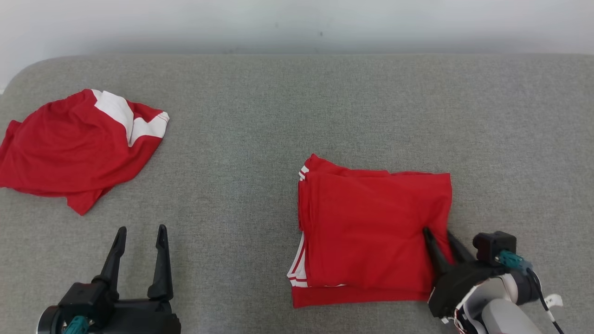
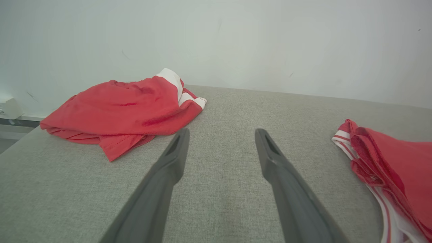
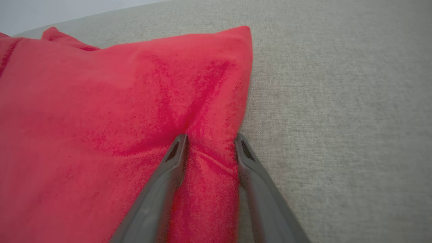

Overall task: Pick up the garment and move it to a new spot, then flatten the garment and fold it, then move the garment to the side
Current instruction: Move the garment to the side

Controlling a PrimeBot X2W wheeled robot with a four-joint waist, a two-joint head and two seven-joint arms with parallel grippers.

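Observation:
A folded red garment [image 1: 371,227] with white-striped trim lies right of centre on the grey cushioned surface [image 1: 241,162]. My right gripper [image 1: 437,232] is at its near right edge, closing on a ridge of the red cloth. In the right wrist view that ridge of garment [image 3: 101,118] bulges between the right gripper's [image 3: 211,138] fingers. My left gripper [image 1: 142,228] rests open at the lower left, holding nothing. The left wrist view shows the left gripper [image 2: 221,132] over bare fabric, with the folded garment's [image 2: 398,158] edge to its right.
A second red garment with white panels [image 1: 74,148] lies crumpled at the far left, ahead of the left gripper, also visible as a red heap [image 2: 125,108]. A pale wall [image 1: 297,23] runs behind the surface, whose far left corner is rounded.

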